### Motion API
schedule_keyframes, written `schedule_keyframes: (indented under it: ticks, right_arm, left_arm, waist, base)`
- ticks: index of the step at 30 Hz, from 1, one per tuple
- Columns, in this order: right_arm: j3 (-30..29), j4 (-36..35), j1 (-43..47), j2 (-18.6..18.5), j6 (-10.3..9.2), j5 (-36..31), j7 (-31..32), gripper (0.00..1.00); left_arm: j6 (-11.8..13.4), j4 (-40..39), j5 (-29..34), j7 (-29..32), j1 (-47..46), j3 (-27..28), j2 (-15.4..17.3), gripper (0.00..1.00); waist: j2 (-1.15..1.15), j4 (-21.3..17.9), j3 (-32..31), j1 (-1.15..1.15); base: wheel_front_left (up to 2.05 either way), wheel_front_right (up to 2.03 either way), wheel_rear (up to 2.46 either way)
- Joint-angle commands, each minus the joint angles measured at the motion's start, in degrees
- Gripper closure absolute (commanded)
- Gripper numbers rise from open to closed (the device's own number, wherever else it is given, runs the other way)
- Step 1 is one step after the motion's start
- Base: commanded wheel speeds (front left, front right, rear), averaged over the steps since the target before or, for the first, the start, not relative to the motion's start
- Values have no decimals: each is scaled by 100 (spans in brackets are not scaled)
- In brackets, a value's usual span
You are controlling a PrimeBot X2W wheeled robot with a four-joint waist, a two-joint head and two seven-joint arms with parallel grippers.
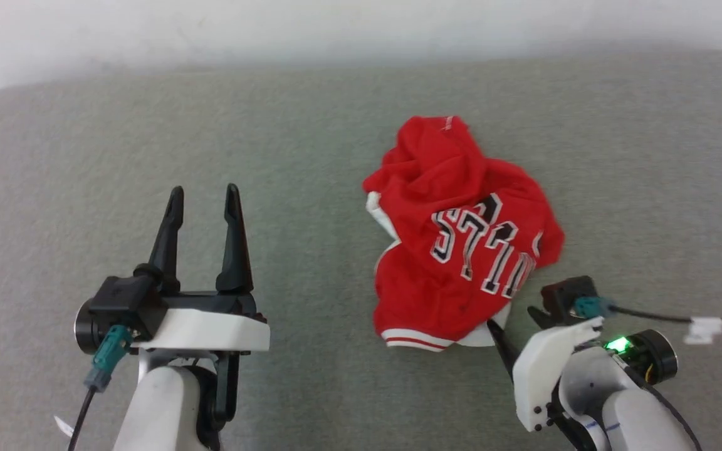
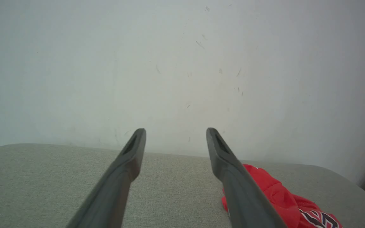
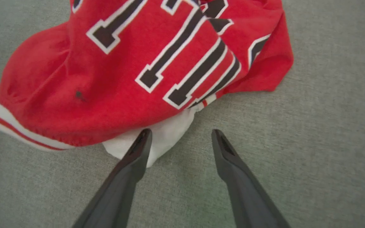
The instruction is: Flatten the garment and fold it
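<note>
The garment (image 1: 461,244) lies crumpled in a heap on the grey fabric surface (image 1: 311,138), right of centre. It is red, with black white-outlined lettering on top, a striped hem at its near edge and a white patch sticking out below. My right gripper (image 3: 181,133) is open at the heap's near right edge; its left fingertip (image 3: 144,136) is over the white patch (image 3: 166,133), and nothing is between the fingers. My left gripper (image 1: 204,197) stands open well to the left of the garment, holding nothing. In the left wrist view, the garment (image 2: 271,190) peeks out behind the right finger.
A pale wall (image 1: 361,25) runs along the far edge of the surface, whose far corners are rounded. A dark cable with a white tag (image 1: 702,329) trails right from my right wrist. Bare fabric lies left of and beyond the garment.
</note>
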Motion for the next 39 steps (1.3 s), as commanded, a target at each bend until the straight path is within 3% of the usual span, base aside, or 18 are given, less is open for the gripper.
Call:
schedule_keyframes:
  ticks: [1,6,7,8,10,13,21,25,29,35,36,37,39]
  right_arm:
    - [36,50,-115,-3,-11,-96,291,0]
    - [110,242,-115,-4,-11,-221,1454,0]
    - [116,252,-96,-4,-11,-210,1679,22]
    - [93,221,-81,-4,-11,-182,1812,54]
    - [78,112,-62,-4,-11,-123,1875,100]
    - [-21,-83,-50,-3,-11,-26,1533,100]
    - [-1138,-628,165,-3,-11,501,-1042,100]
    - [-1841,-648,418,-3,-11,604,-1555,100]
    - [-2892,-367,706,-3,-11,491,-1453,100]
    - [-3831,265,878,-3,-11,257,-458,100]
    - [-3862,309,873,-3,-11,249,-344,79]
    - [-3846,294,860,-3,-11,251,-334,0]
    - [-3719,177,813,-3,-11,279,-515,0]
  left_arm:
    - [-61,-18,20,-26,64,34,-33,0]
    - [-115,-12,-44,-26,30,16,-59,0]
    - [-100,-11,-85,-27,26,-3,-60,0]
    - [-89,-10,-110,-27,27,-20,-60,0]
    - [-65,-4,-136,-27,50,-26,-61,0]
    - [-56,33,-133,-27,112,-14,-62,0]
    - [-109,139,-38,-27,325,81,-62,0]
    - [-142,172,-12,-27,418,108,-63,0]
    - [-183,194,28,-27,511,109,-63,0]
    - [-244,255,65,-27,597,109,-63,0]
    - [-261,282,71,-27,607,96,-63,0]
    - [-273,306,79,-27,617,79,-63,0]
    - [-285,349,69,-27,630,40,-63,0]
  waist:
    - [0,404,348,0]
    - [0,592,466,0]
    - [0,602,469,0]
    - [0,607,466,0]
    - [0,574,440,0]
    - [0,459,357,0]
    - [0,51,-66,0]
    - [0,-82,-210,0]
    - [0,-221,-328,0]
    - [0,-328,-415,0]
    - [0,-335,-425,0]
    - [0,-342,-436,0]
    - [0,-356,-452,0]
  base:
    - [0,0,0]
    - [0,0,0]
    - [0,0,0]
    - [0,0,0]
    - [0,0,0]
    - [0,0,0]
    - [0,0,0]
    - [0,0,0]
    - [0,0,0]
    - [0,0,0]
    - [0,0,0]
    - [0,0,0]
    - [0,0,0]
